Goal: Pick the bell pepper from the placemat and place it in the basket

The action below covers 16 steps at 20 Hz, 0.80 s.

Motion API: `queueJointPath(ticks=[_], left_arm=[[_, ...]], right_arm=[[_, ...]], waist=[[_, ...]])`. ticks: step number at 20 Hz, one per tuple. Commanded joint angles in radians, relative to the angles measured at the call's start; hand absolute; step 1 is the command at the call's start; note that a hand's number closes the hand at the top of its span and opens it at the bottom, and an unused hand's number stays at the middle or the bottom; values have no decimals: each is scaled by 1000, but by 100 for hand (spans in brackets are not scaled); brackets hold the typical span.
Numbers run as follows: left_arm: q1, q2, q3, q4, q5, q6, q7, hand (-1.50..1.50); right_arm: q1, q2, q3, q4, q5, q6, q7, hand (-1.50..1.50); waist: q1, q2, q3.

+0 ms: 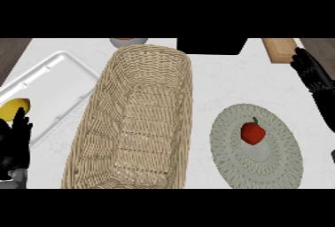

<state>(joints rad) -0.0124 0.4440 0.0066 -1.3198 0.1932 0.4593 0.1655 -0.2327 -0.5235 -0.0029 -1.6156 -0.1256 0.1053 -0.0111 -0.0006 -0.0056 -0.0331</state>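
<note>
Black left hand [14, 144] and right hand [313, 73] rest at opposite edges, fingers straight.

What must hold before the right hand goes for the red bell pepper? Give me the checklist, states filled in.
1. Red bell pepper on the round grey woven placemat: ok, near its middle.
2. Pepper free of hands: ok, neither hand touches it.
3. Right hand open: ok, fingers relaxed, at the far right of the white counter, apart from the pepper.
4. Left hand out of the way: ok, resting open at lower left.
5. Room in the long wicker basket: ok, only its woven floor shows.
</note>
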Motion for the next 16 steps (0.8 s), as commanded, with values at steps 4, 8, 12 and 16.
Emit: queueJointPath(ticks=[4,8,12,16], left_arm=[[-168,48,-105,-98,-70,-145,-132,0],[-231,66,-172,-184,-79,-237,-176,0],[-230,59,-212,-171,-76,-305,-207,0],[-239,60,-207,-201,-85,-288,-175,0]], right_arm=[[-80,178,13,100,20,-186,101,150],[-103,458,-26,139,-125,-338,50,150],[-237,516,67,277,119,-693,-19,-150],[-379,441,95,375,392,-883,195,-150]], waist=[[4,14,33],[21,21,42],[54,21,31],[35,5,27]])
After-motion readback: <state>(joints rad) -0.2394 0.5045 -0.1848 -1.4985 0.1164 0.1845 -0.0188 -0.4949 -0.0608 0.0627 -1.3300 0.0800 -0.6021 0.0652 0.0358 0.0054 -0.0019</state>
